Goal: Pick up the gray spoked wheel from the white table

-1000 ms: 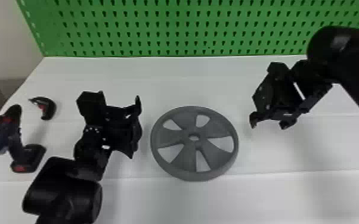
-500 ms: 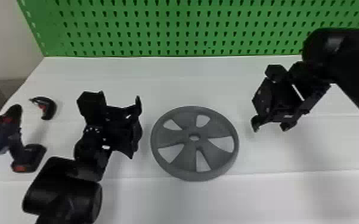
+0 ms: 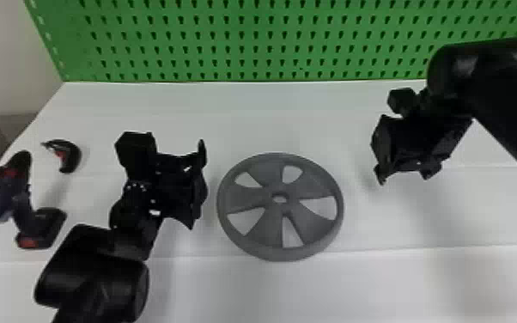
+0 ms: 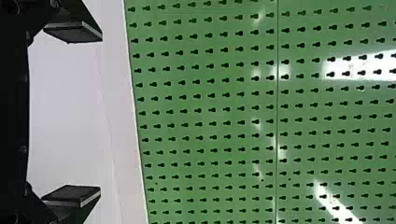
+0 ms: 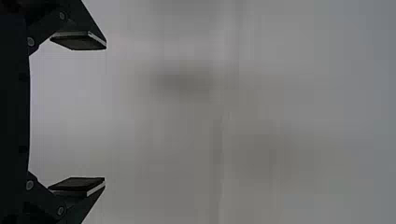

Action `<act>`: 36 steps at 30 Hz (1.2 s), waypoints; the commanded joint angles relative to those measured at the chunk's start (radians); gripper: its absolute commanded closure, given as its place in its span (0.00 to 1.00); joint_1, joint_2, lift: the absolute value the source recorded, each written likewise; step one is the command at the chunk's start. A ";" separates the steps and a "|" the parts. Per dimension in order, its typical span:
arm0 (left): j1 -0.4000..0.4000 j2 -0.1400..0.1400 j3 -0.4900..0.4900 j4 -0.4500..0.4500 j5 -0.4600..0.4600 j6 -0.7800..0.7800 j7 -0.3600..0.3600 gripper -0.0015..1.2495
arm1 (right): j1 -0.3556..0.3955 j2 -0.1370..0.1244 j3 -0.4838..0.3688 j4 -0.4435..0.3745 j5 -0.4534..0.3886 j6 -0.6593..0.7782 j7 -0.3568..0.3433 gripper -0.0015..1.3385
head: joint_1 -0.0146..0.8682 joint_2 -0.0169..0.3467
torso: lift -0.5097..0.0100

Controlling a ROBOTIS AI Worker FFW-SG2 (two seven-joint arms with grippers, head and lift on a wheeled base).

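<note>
In the head view, the gray spoked wheel (image 3: 266, 219) lies flat on the white table (image 3: 244, 124). My left gripper (image 3: 204, 184) is just left of the wheel, apart from it. My right gripper (image 3: 403, 174) hangs over the table to the wheel's right and a bit farther back, with a wider gap between. In the left wrist view, my left gripper (image 4: 101, 114) stands open, nothing between its fingers. The right wrist view has my right gripper (image 5: 106, 114) open too, its fingers spread above the white surface.
A cordless drill (image 3: 21, 202) lies at the table's left side, with a small black-and-red tool (image 3: 69, 155) behind it. The green pegboard (image 3: 244, 43) rises along the table's back edge.
My right gripper has turned and shifted slightly at the wheel's right side. The left arm and the wheel have kept their places.
</note>
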 commanded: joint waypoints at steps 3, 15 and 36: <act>0.000 0.000 -0.008 0.000 -0.004 0.012 0.000 0.10 | -0.013 0.038 -0.048 0.062 -0.062 -0.094 -0.145 0.19 | 0.89 0.14 | 0.77; 0.006 0.002 -0.006 0.000 -0.004 0.017 0.000 0.10 | -0.024 0.059 -0.053 0.114 -0.281 -0.201 -0.279 0.19 | 0.89 0.14 | 0.77; 0.014 0.002 -0.005 0.000 -0.004 0.015 0.000 0.10 | -0.013 0.093 -0.140 0.114 -0.628 -0.084 -0.650 0.19 | 0.89 0.14 | 0.77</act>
